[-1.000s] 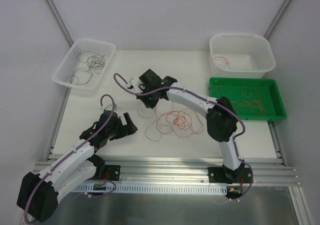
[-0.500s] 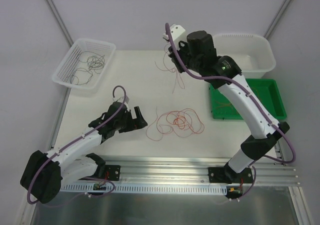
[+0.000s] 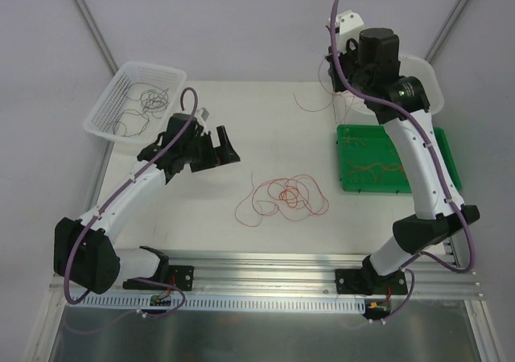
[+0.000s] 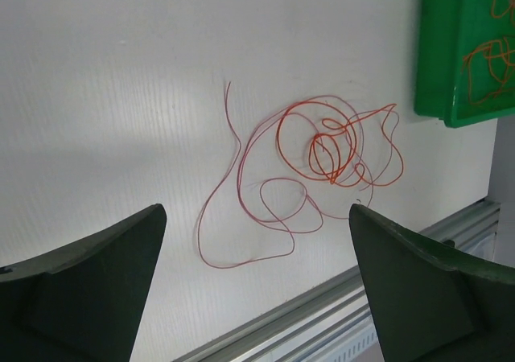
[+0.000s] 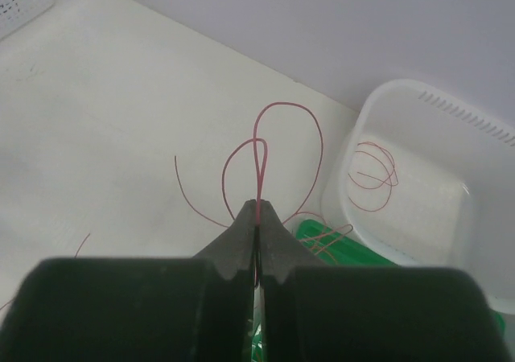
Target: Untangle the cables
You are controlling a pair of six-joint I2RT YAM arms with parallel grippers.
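My right claw (image 5: 257, 211) is pinched tight on one red cable (image 5: 259, 149), which loops out toward 12 o'clock, with the white tub (image 5: 463, 113) at 3. My left claw (image 4: 256, 211) gapes wide and holds nothing. The tangled cables (image 4: 322, 149) lie at its 12 o'clock on the table (image 4: 121, 96).

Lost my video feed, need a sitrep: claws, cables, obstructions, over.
Left claw open, empty, facing red tangle. Right claw shut on one red cable, high beside white tub. Nothing blocking tangle.
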